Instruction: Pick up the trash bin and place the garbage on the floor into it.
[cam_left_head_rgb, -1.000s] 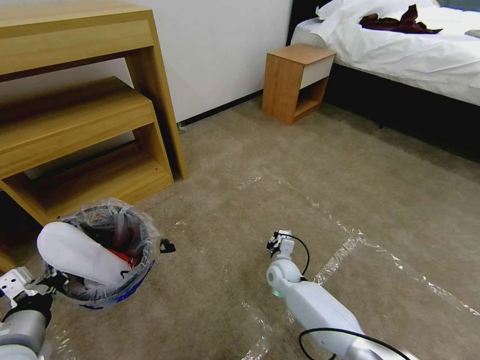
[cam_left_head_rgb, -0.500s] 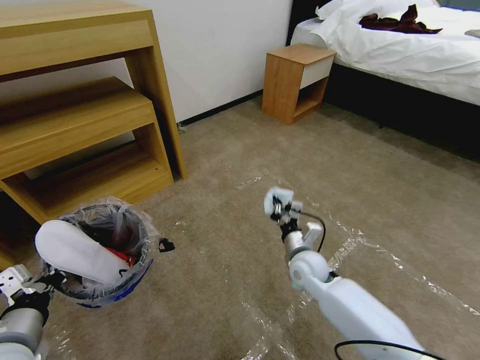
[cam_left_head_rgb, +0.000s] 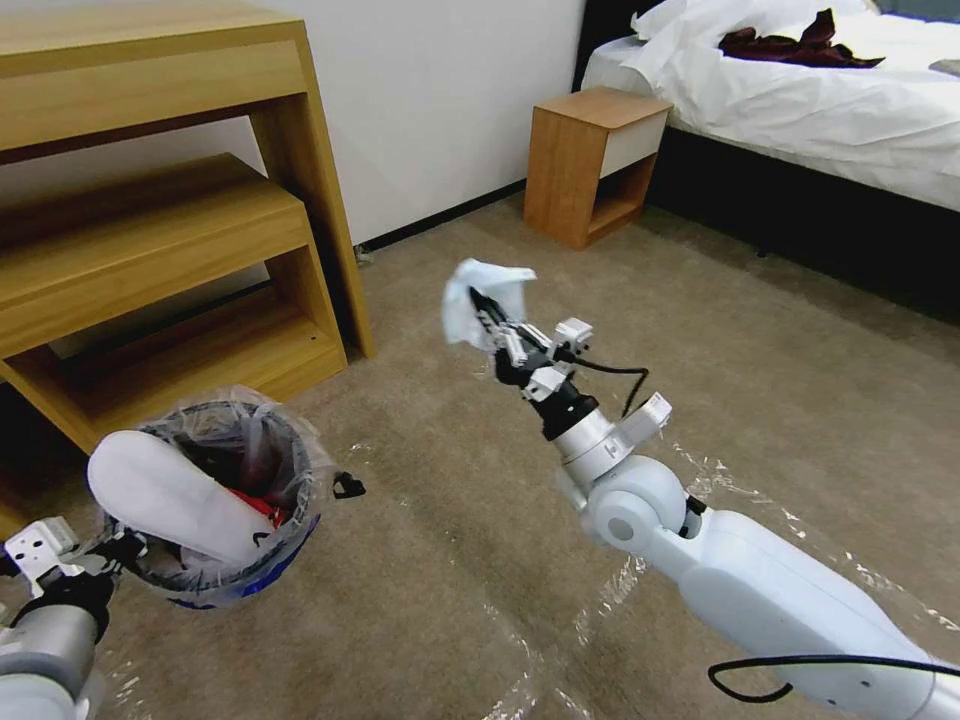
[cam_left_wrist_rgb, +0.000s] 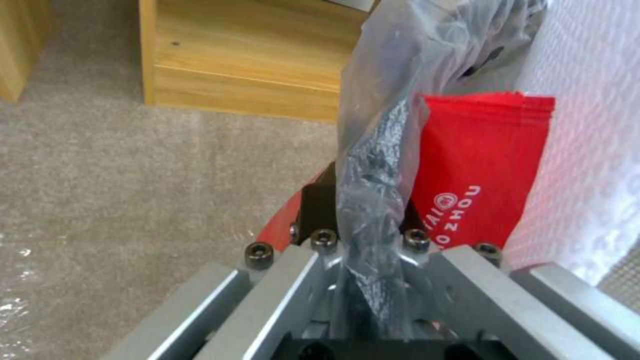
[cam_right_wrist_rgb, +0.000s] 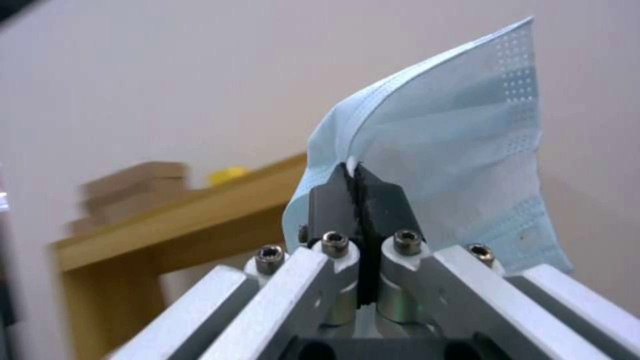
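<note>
The trash bin (cam_left_head_rgb: 285, 555), blue outside and lined with crinkly clear plastic, hangs at the lower left of the head view. My left gripper (cam_left_head_rgb: 105, 555) is shut on its near rim, pinching the liner (cam_left_wrist_rgb: 380, 165). Inside lie a flat white slipper (cam_left_head_rgb: 170, 500) and a red wrapper (cam_left_wrist_rgb: 480, 165). My right gripper (cam_left_head_rgb: 487, 310) is raised above the carpet, right of the bin and higher than it. It is shut on a piece of garbage, a pale blue face mask (cam_left_head_rgb: 480, 290), which fans out past the fingertips (cam_right_wrist_rgb: 453, 150).
A wooden desk with low shelves (cam_left_head_rgb: 150, 250) stands close behind the bin. A wooden nightstand (cam_left_head_rgb: 590, 160) and a bed (cam_left_head_rgb: 800, 100) are at the back right. Strips of clear tape (cam_left_head_rgb: 700, 480) lie on the carpet. A small black object (cam_left_head_rgb: 348, 487) hangs by the bin's rim.
My right arm has lifted from the floor, up and to the left, with the blue mask in its gripper. The bin has shifted slightly right in my left gripper.
</note>
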